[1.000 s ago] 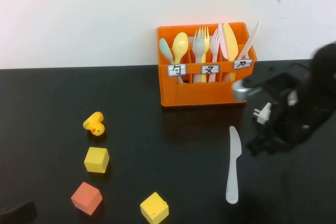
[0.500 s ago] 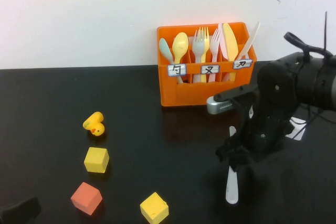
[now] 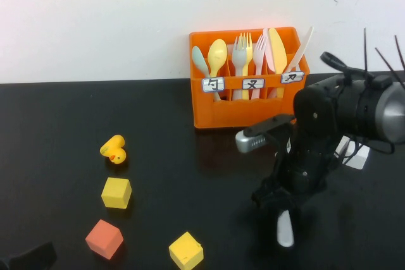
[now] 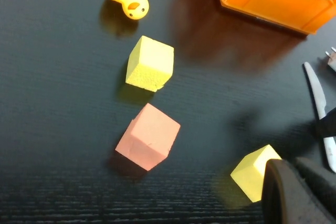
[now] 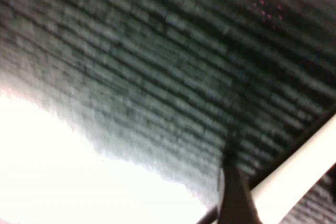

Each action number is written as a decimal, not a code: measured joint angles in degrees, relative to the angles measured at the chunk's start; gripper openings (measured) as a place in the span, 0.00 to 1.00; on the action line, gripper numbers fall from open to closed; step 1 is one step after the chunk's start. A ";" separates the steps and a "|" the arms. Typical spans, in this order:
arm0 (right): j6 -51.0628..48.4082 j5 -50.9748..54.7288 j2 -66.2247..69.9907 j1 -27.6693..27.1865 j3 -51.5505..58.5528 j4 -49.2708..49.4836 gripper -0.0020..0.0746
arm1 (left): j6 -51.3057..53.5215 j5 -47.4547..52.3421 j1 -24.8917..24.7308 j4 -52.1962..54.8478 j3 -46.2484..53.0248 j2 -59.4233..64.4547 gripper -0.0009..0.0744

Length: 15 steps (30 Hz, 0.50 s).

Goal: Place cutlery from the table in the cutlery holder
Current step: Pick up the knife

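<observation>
The pale grey knife (image 3: pixel 285 230) lies flat on the black table (image 3: pixel 190 175), in front of and to the right of the orange cutlery holder (image 3: pixel 247 110). My right gripper (image 3: pixel 279 202) is lowered over the knife's blade and hides most of it; only the handle end shows. In the right wrist view the knife (image 5: pixel 294 174) runs as a pale bar just beside one dark finger (image 5: pixel 234 195), with the jaws apart around it. A pale grey fork (image 3: pixel 240 54) stands in the holder's middle compartment. My left gripper (image 3: pixel 28 257) is shut and empty at the near left corner.
The holder also carries yellow, pink, mint and white cutlery. A yellow duck (image 3: pixel 114 150), two yellow cubes (image 3: pixel 116 192) (image 3: pixel 186 250) and a salmon cube (image 3: pixel 104 238) sit at the left front. A white plug (image 3: pixel 354 156) lies at the right, behind my arm.
My right arm has swung in from the right and come down over the knife, covering its blade. The knife has turned slightly. The left arm has stayed put.
</observation>
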 joint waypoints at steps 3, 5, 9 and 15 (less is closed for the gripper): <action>-1.14 2.52 0.09 0.51 0.00 -2.45 0.52 | 0.00 -0.04 0.00 0.00 0.00 0.00 0.01; -1.56 3.76 0.09 0.64 0.00 -4.15 0.48 | 0.00 -0.04 0.00 -0.08 0.00 0.00 0.01; -2.35 4.32 0.09 0.64 0.00 -5.88 0.38 | 0.00 -0.13 0.00 -0.08 0.00 0.00 0.01; -6.60 3.82 0.09 0.64 0.00 -6.03 0.24 | 0.00 -0.55 0.00 0.25 0.00 0.00 0.01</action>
